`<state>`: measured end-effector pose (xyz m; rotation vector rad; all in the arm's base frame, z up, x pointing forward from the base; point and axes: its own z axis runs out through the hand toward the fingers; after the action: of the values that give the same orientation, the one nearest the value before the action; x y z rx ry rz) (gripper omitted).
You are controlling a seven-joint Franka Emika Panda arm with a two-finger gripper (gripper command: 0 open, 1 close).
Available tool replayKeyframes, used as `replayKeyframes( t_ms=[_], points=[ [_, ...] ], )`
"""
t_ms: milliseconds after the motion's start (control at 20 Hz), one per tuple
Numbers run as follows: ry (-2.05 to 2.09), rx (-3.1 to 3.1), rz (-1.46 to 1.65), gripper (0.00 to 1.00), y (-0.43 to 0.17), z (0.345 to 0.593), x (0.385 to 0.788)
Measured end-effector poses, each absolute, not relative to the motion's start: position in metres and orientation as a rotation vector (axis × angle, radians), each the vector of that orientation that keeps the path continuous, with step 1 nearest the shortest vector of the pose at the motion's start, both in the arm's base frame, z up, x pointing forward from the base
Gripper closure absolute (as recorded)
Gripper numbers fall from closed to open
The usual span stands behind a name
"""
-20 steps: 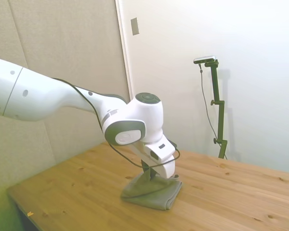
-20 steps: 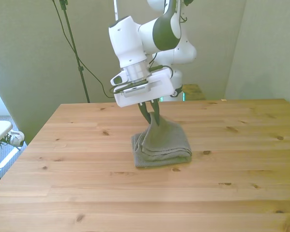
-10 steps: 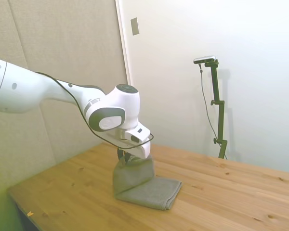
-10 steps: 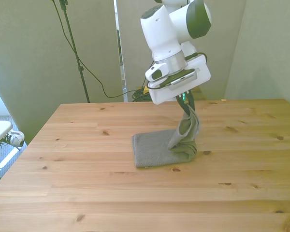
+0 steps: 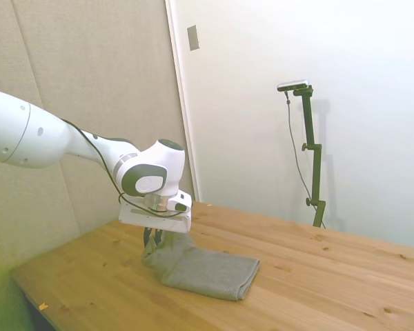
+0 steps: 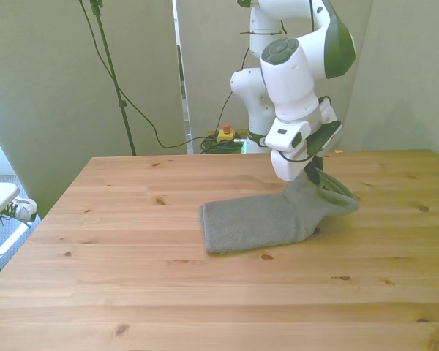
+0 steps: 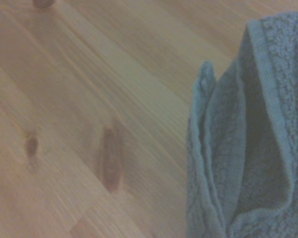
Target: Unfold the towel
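The wooden surface [image 6: 132, 292] is bare up front. Past it, the grey towel [image 6: 263, 219] lies mostly flat, one layer opened toward the front view's right. That end is lifted slightly where the tool [image 6: 320, 179] pinches it, closed on a bunched edge. The wrist view shows hanging folds [image 7: 248, 148] above the boards. The unfolding pull looks nearly complete. Next, the tool likely needs to lower, lay that edge flat, then release.
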<state>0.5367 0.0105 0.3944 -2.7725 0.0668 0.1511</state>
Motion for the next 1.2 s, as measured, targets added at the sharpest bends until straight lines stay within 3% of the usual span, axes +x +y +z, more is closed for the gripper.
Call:
replayKeyframes(
  t_ms=[550,1050,1200],
  points=[
    [-0.062,-2.708,0.176,0.0,0.039,0.389,0.539],
    [0.43,-2.863,0.086,0.0,0.089,0.42,0.547],
    [0.631,-2.894,0.046,0.0,0.096,0.439,0.531]
  ],
)
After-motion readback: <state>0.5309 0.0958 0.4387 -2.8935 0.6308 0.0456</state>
